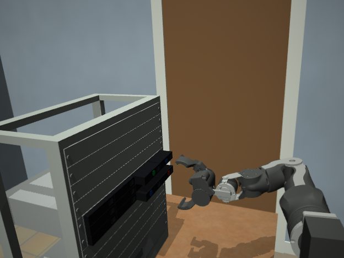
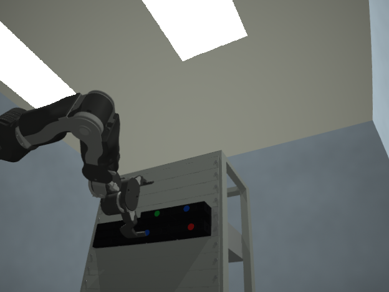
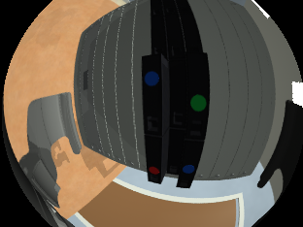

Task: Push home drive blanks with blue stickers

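The grey rack holds a black storage chassis. Four black blanks stand out of its front. In the upper row are a green sticker on the left and a blue sticker on the right. In the lower row are a blue sticker on the left and a red sticker on the right. The wrist view shows both blue stickers, the green sticker and the red sticker. My gripper is wide open and empty. It faces the rack front, a short way off the right-hand blanks, touching nothing.
A brown door panel in a pale frame stands behind the gripper. My arm's base is at the right. The rack's open frame and shelves extend behind its front. The other chassis blanks sit flush.
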You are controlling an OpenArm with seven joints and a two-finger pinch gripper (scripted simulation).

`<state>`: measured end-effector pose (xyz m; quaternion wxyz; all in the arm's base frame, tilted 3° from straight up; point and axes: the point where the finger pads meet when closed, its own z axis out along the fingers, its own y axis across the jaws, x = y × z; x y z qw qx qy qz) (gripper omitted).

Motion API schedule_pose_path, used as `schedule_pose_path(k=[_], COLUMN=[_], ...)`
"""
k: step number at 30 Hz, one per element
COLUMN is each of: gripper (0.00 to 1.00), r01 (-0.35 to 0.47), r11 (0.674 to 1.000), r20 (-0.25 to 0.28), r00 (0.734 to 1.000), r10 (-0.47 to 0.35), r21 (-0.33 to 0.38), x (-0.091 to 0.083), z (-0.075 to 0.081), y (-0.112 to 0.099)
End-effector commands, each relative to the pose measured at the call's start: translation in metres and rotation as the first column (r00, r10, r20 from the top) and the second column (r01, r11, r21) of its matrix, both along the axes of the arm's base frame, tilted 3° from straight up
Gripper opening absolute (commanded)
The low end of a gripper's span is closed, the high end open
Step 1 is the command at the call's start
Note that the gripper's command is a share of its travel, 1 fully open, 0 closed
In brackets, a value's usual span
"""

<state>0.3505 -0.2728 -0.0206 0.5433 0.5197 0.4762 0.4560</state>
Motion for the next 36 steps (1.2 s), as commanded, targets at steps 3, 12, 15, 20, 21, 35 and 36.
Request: schedule_pose_path(k=[3, 12, 15, 20, 21, 35, 36], gripper=[1.00, 1.00, 1.00, 1.00, 1.00, 1.00, 1.00], r01=[0.014, 0.014, 0.014, 0.014, 0.013, 0.012, 0.012], r11=[1.000, 1.000, 1.000, 1.000, 1.000, 1.000, 1.000], r20=[0.000, 0.000, 0.000, 0.000, 0.000, 0.001, 0.001], r00=[1.000, 1.000, 1.000, 1.000, 1.000, 1.000, 1.000], r10=[-0.014, -0.014, -0.014, -0.014, -0.013, -0.012, -0.012], r21=[-0.009, -0.009, -0.009, -0.009, -0.009, -0.010, -0.010], x=[0.009, 0.027, 0.033, 0.039, 0.040, 0.042, 0.042], z=[0.004, 0.006, 0.006, 0.007, 0.007, 0.008, 0.008], y=[-0.001, 0.004, 0.005, 0.007, 0.007, 0.008, 0.008])
